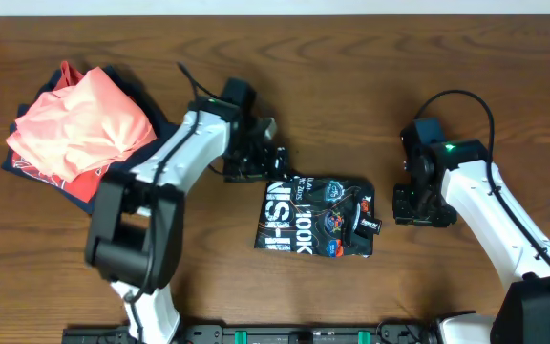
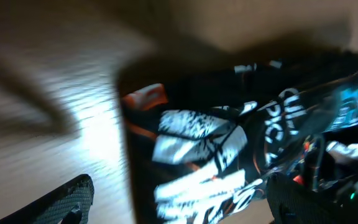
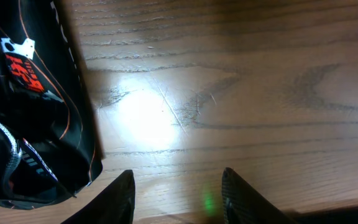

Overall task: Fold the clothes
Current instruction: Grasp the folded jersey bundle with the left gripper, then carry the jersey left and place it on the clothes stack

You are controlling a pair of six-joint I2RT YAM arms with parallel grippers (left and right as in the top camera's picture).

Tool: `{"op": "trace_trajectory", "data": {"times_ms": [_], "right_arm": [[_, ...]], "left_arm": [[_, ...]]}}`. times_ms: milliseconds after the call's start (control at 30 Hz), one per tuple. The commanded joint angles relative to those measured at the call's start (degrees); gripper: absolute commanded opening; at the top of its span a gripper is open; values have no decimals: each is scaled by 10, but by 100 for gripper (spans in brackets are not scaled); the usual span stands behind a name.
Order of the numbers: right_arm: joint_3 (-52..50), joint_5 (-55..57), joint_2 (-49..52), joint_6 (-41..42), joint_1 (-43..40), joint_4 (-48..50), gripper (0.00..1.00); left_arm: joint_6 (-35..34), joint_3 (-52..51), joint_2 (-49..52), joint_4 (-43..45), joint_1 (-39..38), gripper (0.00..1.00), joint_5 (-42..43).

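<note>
here the folded jersey [image 1: 318, 217] lies between both tools, seemingly untouched.

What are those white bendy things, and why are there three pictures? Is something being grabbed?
Those are two robot arms at a wooden table. The top picture looks down from above; the other two come from little cameras on each arm's wrist. In the middle lies a shiny black jersey, folded small. A pile of pink, red and navy clothes sits at one side. The left gripper is at the jersey's corner, but its picture is too blurry to tell whether it pinches. The right gripper is open over bare wood beside the jersey, holding nothing.
</note>
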Motion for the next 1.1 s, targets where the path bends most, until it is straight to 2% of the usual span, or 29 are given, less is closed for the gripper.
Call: {"op": "trace_trajectory", "data": {"times_ms": [0, 100, 167, 200, 300, 333, 400, 567, 767, 900, 1067], "right_arm": [[7, 2, -8, 8, -1, 0, 44], [7, 2, -8, 8, -1, 1, 44], [7, 2, -8, 8, -2, 1, 44], [7, 2, -8, 8, -2, 1, 44], [7, 2, -8, 8, -2, -2, 43], [7, 2, -8, 8, -2, -2, 43], [7, 2, -8, 7, -2, -3, 43], [7, 2, -8, 7, -2, -3, 43], [7, 7, -8, 8, -2, -2, 43], [7, 7, -8, 8, -2, -1, 43], [7, 7, -8, 8, -2, 0, 43]], "left_arm": [[65, -6, 38, 2, -19, 89, 48], [90, -6, 64, 9, -35, 88, 89], [101, -6, 78, 19, -49, 80, 95], [105, -6, 81, 25, -54, 69, 95], [105, -5, 84, 46, -65, 19, 77], [104, -4, 83, 49, -65, 6, 68], [92, 3, 82, 42, -59, 6, 27], [37, 30, 37, 9, -8, 6, -157], [34, 42, -78, 11, 81, 6, -309], [57, 42, -158, 33, 147, 6, -423], [113, 42, -213, 107, 226, 6, -457]]}}
